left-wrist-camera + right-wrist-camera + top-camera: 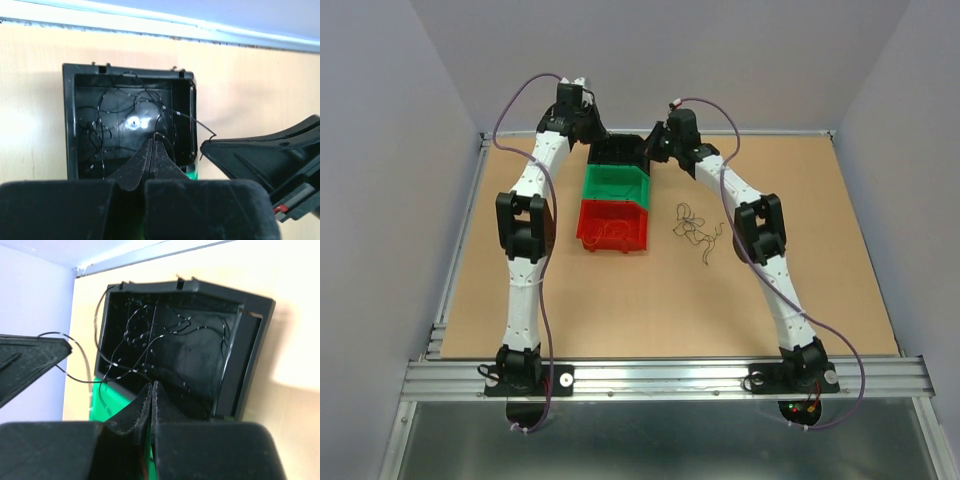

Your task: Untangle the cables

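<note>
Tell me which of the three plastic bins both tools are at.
The black plastic bin at the row's far end, beyond the green plastic bin and the red plastic bin.

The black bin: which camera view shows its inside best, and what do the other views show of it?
Left wrist view: it looks squarely into the black bin, thin black wires plain against its floor. The right wrist view shows the bin slanted; the top view shows the bin small and distant.

You face plain pale walls (720,50) enclosing a brown tabletop (650,310). An aluminium rail (660,375) crosses the frame's lower part.
</note>
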Motion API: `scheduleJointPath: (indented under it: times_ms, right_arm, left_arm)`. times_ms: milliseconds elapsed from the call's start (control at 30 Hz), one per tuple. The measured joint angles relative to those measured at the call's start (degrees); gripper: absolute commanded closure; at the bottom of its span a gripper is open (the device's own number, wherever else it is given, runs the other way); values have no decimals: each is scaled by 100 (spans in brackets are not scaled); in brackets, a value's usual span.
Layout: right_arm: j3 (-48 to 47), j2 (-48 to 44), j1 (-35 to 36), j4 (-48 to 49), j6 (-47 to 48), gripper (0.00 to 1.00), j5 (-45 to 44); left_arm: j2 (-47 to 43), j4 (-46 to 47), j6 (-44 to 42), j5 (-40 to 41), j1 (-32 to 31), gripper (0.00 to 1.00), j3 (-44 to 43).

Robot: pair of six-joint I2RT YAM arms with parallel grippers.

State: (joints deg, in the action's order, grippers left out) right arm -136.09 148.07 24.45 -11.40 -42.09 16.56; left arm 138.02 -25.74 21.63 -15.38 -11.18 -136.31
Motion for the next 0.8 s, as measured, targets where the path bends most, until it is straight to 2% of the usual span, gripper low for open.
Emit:
scheduleJointPath:
  times_ms: [67, 100, 167, 267, 433, 500, 800]
  right_arm:
    - [-251, 238, 0, 7, -111, 87, 11]
    - [-313, 313, 0, 9, -153, 78, 22]
    - [-382, 413, 0, 11, -227, 69, 35]
    - [-389, 518, 0, 11, -295, 61, 48]
    - [-389, 518, 0, 42, -269, 41, 66]
    - [-372, 507, 0, 35, -201, 36, 74]
    - [398, -326, -50, 37, 48, 37, -173]
  left_arm:
    - [66, 175, 136, 7, 46, 100, 0]
    - [79, 280, 221, 11, 61, 100, 0]
    - [94, 470, 363, 24, 87, 100, 0]
    - [94, 754, 525, 44, 116, 100, 0]
    - [94, 1108, 680, 190, 118, 100, 2]
    - [94, 1220, 699, 299, 118, 100, 26]
    - [94, 1443, 758, 883, 109, 100, 87]
